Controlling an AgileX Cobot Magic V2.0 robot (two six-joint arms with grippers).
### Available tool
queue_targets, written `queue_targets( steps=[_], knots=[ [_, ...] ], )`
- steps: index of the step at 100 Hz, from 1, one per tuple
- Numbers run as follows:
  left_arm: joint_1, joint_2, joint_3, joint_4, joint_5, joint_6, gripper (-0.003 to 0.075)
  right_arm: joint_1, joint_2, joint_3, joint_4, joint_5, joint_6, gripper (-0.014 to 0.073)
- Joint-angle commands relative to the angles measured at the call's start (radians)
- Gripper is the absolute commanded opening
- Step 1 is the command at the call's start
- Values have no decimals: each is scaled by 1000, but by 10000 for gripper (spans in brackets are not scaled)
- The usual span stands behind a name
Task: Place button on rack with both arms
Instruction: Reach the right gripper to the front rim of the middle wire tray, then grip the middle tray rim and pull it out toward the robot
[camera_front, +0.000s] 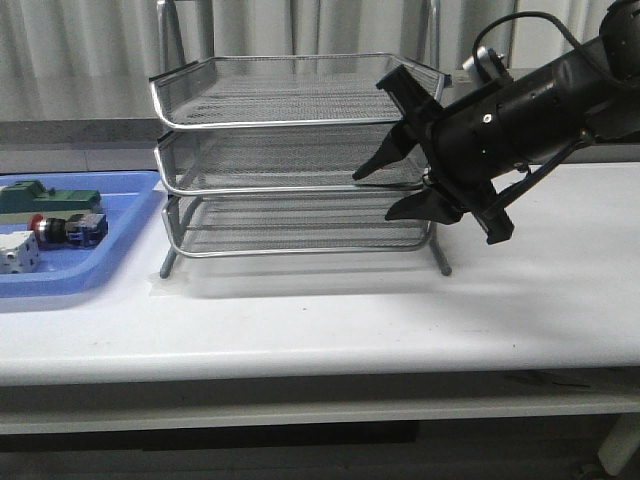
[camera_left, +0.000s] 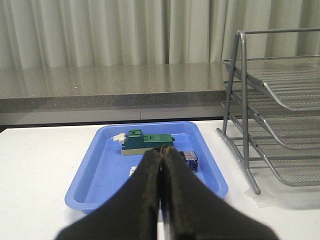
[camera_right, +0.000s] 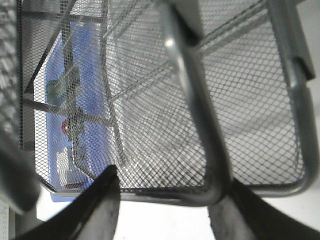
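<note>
The button (camera_front: 62, 229) lies in the blue tray (camera_front: 125, 235) at the far left, red cap to the left; its blue rear block (camera_left: 190, 160) shows beside my left fingers. My left gripper (camera_left: 162, 151) hovers over the tray's near part, shut with nothing in it, and is outside the front view. The silver three-tier rack (camera_front: 290, 160) stands mid-table. My right gripper (camera_front: 377, 194) is open at the rack's right front. Its fingers straddle the middle tier's corner rim (camera_right: 200, 125), which runs between the jaws of the right gripper (camera_right: 167, 197). Through the mesh a red spot of the button (camera_right: 65, 127) shows.
A green-and-grey block (camera_front: 52, 197) and a white cube-like block (camera_front: 16, 252) share the blue tray with the button. The rack's legs (camera_left: 240, 125) stand just right of the tray. A grey ledge and curtains run behind the white table (camera_front: 330, 310).
</note>
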Motion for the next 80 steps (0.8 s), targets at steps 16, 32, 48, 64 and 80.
queue_targets(
  steps=[16,32,48,64,80],
  knots=[
    [1,-32,55,-2,-82,-9,-21,-32,-45,-30,133,65,-35,344],
    [1,-32,55,-2,-82,-9,-21,-40,-44,-30,133,66,-36,283],
    [1,-32,55,-2,-82,-9,-21,-40,-45,-30,133,67,-36,200],
    [1,-32,55,-2,-82,-9,-21,-40,-45,-30,133,74,-36,85],
    [1,-32,55,-2,-82,-9,-21,-40,-45,-28,133,98,-36,22]
  ],
)
